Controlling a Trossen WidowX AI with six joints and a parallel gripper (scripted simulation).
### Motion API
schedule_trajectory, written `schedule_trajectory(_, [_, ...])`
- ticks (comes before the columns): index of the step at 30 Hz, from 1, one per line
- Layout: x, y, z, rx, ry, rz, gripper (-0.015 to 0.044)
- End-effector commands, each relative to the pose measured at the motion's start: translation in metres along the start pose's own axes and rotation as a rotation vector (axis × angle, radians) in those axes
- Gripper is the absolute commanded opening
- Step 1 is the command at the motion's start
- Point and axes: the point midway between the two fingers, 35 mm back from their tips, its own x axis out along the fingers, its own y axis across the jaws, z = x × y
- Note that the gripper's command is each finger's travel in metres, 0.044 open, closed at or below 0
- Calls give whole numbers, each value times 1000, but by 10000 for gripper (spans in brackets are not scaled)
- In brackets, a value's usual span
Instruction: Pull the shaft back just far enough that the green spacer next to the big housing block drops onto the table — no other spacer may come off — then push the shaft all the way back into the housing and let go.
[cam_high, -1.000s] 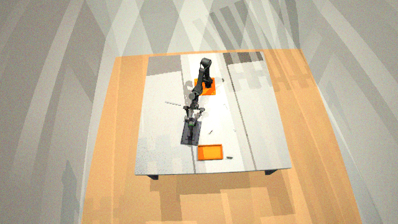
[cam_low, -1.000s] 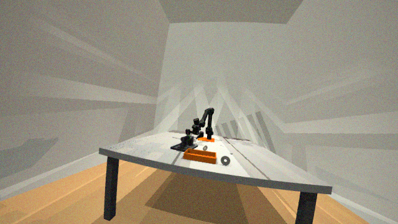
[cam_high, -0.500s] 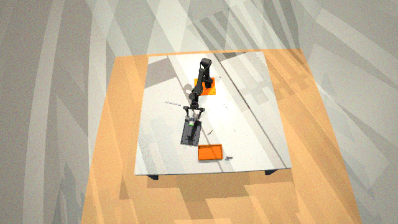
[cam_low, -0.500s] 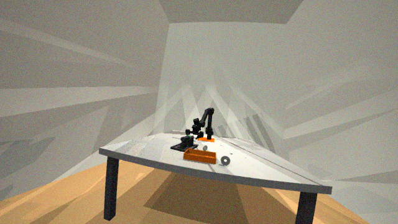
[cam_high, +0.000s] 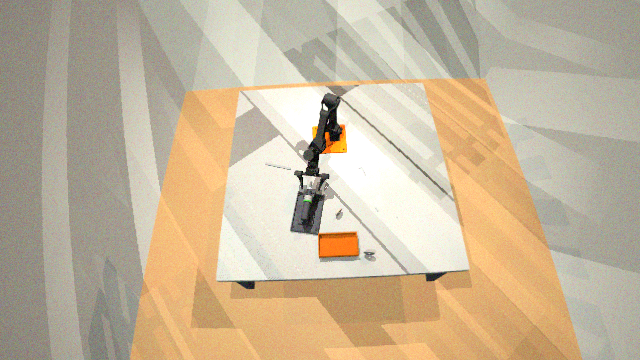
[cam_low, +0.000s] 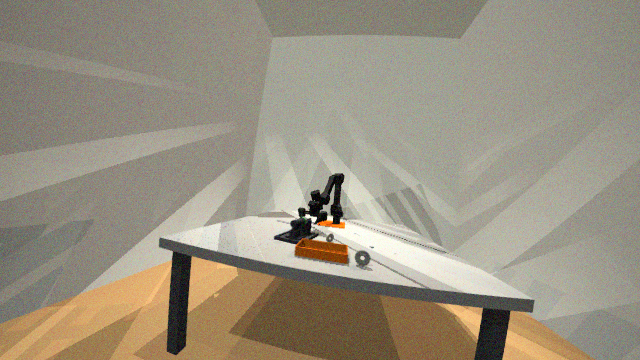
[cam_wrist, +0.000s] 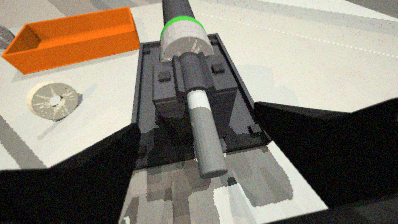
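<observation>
The grey shaft (cam_wrist: 209, 145) sticks out toward the wrist camera from the dark slotted support (cam_wrist: 194, 75). Behind the support, pale grey spacers (cam_wrist: 186, 46) sit in line with it. The green spacer (cam_wrist: 184, 20) (cam_high: 307, 201) is beyond them, against the dark housing (cam_wrist: 177, 7) (cam_high: 305, 213). All stand on the black base plate (cam_wrist: 142, 90) (cam_high: 297, 228). My gripper (cam_wrist: 198, 117) (cam_high: 312, 192) is open and empty, one finger on each side of the shaft, touching nothing that I can see. The shaft's inner part is hidden by the spacers and housing.
An orange tray (cam_high: 338, 246) (cam_low: 322, 253) (cam_wrist: 80, 54) lies beside the base plate. A loose ring (cam_high: 339, 213) (cam_wrist: 37, 100) stands on the table near it. Another ring (cam_high: 369, 253) (cam_low: 357, 258) is beyond the tray. A thin rod (cam_high: 277, 166) lies on the table's other side.
</observation>
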Motion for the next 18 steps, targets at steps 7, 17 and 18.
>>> schedule_trajectory(7, [0,0,0,0,0,0,256])
schedule_trajectory(17, [0,0,0,0,0,0,33])
schedule_trajectory(18, [0,0,0,0,0,0,26])
